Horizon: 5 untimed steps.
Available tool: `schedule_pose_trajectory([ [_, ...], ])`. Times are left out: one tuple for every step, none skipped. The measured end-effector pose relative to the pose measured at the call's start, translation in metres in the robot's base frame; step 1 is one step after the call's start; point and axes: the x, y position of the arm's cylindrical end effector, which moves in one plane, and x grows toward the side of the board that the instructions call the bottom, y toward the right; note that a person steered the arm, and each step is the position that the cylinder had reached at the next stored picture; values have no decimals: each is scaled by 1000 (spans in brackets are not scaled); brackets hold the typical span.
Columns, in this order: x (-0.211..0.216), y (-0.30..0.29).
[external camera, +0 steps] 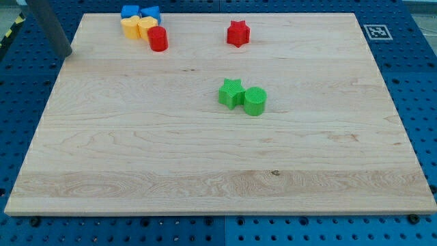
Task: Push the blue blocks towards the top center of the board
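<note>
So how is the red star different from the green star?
The red star stands alone near the view's top, right of centre; the green star sits near the board's middle. The red star touches nothing, while the green star is pressed against a green cylinder on its right. They differ in colour, red against green. Both are star-shaped blocks of similar size, resting flat on the wooden board.

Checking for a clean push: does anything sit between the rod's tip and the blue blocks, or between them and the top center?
No. My tip is left of the blue blocks, bare board between. Their path right along the top edge is free; the red star sits lower.
</note>
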Motion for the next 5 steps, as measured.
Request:
schedule_pose_trajectory([
  [-52, 0],
  [-109, 0],
  [-115, 21],
  [-115, 75],
  [-115, 115],
])
